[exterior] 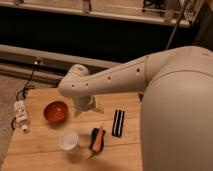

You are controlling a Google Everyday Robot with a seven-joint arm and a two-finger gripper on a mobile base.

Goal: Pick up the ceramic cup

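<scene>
The ceramic cup (68,140) is small, round and white with a pale inside. It stands upright on the wooden table (35,142), near the front and just below the red-orange bowl (55,111). My gripper (89,106) hangs from the white arm above the middle of the table, to the right of the bowl and behind and to the right of the cup, apart from both.
A blue and orange object (97,138) lies just right of the cup. A black and white striped object (118,123) lies further right. A white power strip (20,111) with a cable sits at the table's left edge. My white arm covers the right side.
</scene>
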